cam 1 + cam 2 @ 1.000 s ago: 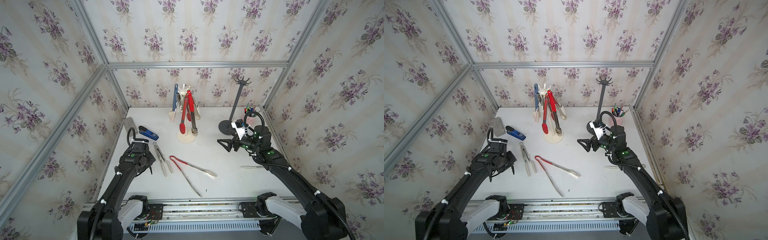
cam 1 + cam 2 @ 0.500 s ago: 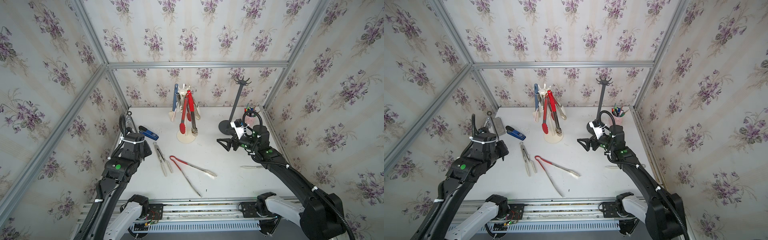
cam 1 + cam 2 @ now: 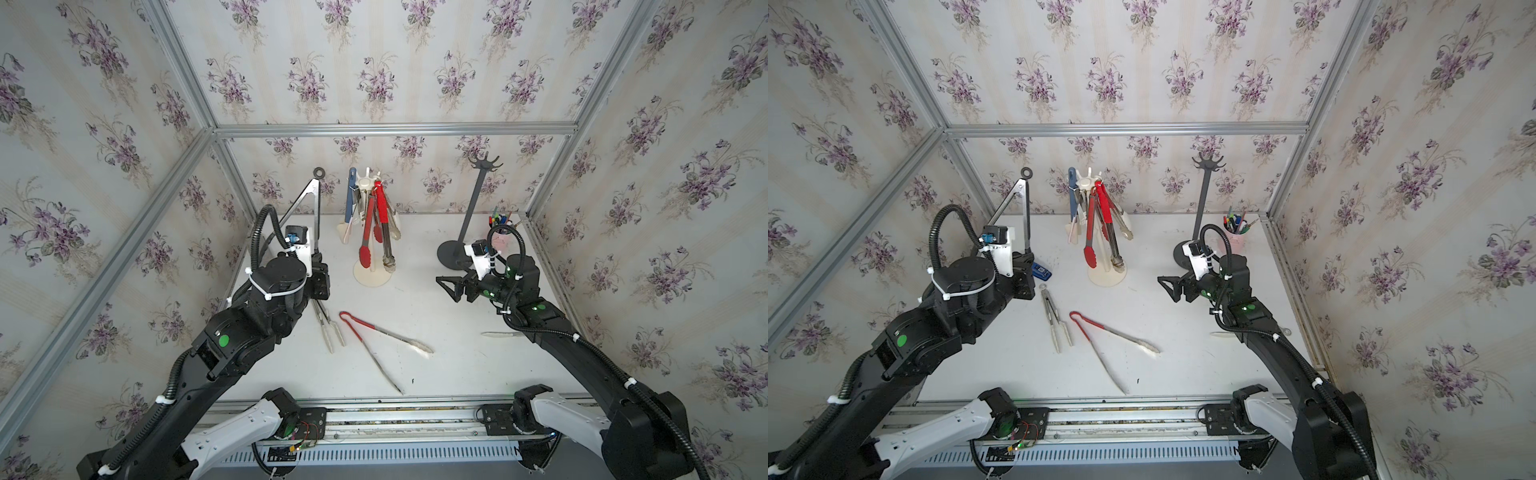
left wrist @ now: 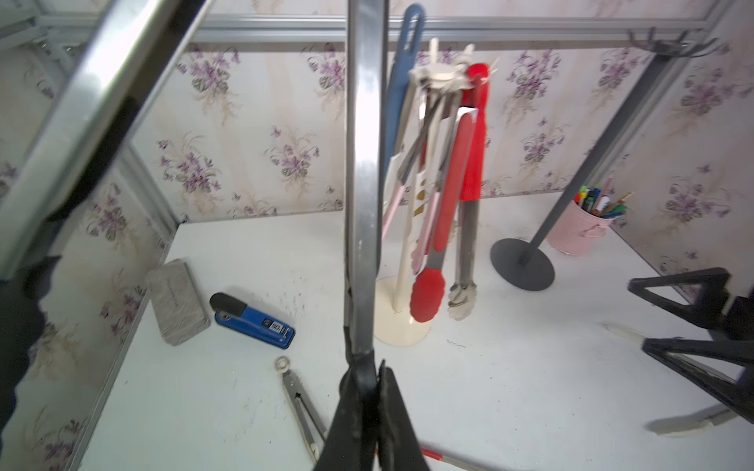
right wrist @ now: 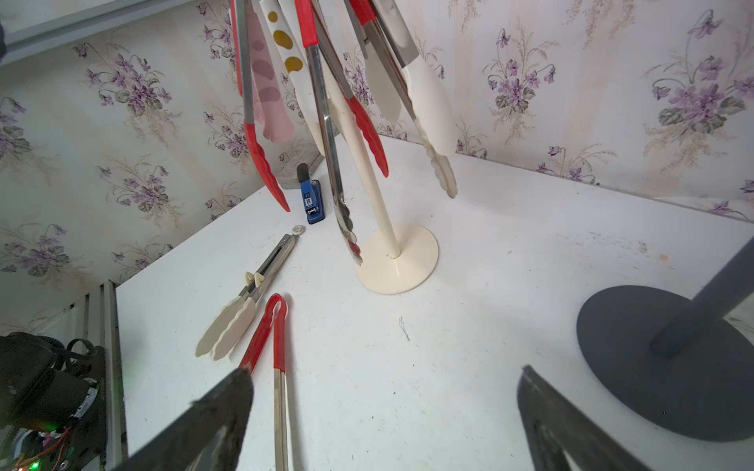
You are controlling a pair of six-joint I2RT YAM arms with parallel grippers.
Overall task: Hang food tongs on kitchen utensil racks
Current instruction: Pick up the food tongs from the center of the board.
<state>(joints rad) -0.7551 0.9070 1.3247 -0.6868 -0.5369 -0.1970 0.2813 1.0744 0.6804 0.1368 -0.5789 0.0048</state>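
Since 1 second ago the left arm has risen from low over the tabletop's left edge, carrying a pair of steel tongs (image 3: 316, 216) up with it. The right arm has barely stirred.

The left claw (image 4: 369, 391) is clamped tight on the lower tip of 1 tong arm. The other tong arm splays out to the left, so the pair stands open like an upside-down V. The gripped arm is close to upright, with the hanging ring (image 3: 319, 171) uppermost.

That ring is what the coming move turns on, I judge. In both top views it sits about level with the hooks of the cream rack (image 3: 372, 280), apart from them on the left-edge side. The left arm is the nearer one, its elbow raised and its wrist turned so the claw points forward.

The cream rack, near the middle of the back edge, already carries several tongs. The dark rack (image 3: 473, 208) toward the back right corner has bare hooks. The right claw (image 3: 453, 289) has its jaws spread wide on nothing, in front of that rack's base.

2 more pairs lie flat mid-table: white-tipped tongs (image 3: 328, 328) and red-handled tongs (image 3: 374, 336).
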